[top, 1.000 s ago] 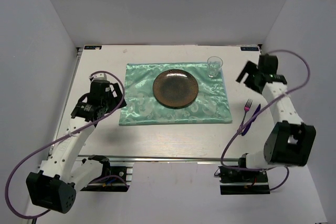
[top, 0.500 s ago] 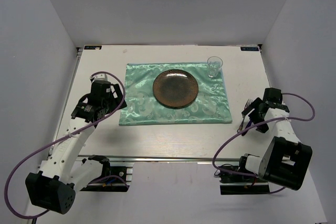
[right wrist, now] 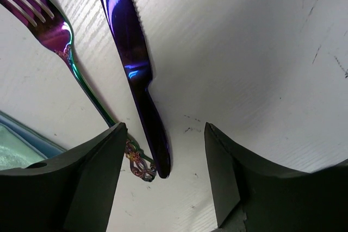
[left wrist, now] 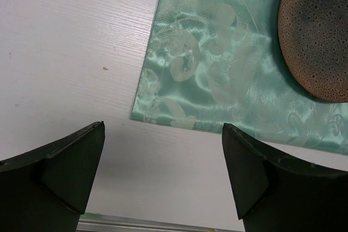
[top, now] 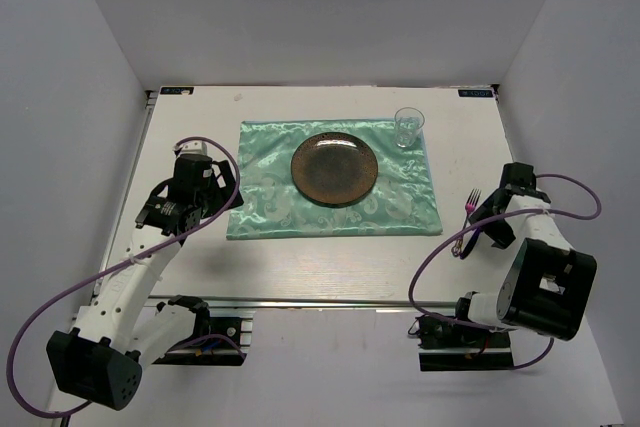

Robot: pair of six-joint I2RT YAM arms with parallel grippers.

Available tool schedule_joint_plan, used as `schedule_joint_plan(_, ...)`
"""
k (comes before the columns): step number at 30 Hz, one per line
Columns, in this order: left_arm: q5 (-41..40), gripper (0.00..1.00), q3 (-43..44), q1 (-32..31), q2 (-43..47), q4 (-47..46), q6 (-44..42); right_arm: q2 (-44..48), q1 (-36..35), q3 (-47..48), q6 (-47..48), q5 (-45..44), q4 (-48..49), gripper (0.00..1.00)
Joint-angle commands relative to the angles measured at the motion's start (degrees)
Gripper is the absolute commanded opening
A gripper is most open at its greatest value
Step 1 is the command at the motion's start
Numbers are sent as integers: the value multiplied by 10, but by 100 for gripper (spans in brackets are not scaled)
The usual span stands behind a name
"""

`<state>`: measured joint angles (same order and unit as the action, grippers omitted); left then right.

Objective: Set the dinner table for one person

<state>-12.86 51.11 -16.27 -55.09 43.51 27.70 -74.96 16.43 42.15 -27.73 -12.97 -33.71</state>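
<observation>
Jaws apart on both arms; right jaws straddle knife (right wrist: 131, 58) handle end on dinner table (top: 300, 265)

The left gripper (left wrist: 163, 180) hangs tilted down, fingers (left wrist: 65, 172) spread wide; the right gripper (right wrist: 163, 180) points down, fingers (right wrist: 92, 183) likewise parted.

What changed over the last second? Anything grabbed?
The right gripper swung from the far right back toward its base and now hangs open over the handles of the fork and knife; nothing gripped. Left gripper, plate, glass, mat and cutlery unmoved.
</observation>
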Motion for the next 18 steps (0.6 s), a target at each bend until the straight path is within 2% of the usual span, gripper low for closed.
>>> schedule_joint_plan(1,8,98,2,-3,10,-1,-6,-13,-2,26,13,-17,1,65)
schedule_joint_plan(9,18,98,4,-3,7,-1,-11,-51,-8,4,27,16,30,60)
schedule_joint_plan(18,24,98,4,-3,3,-3,-12,-95,-24,2,20,-2,37,58)
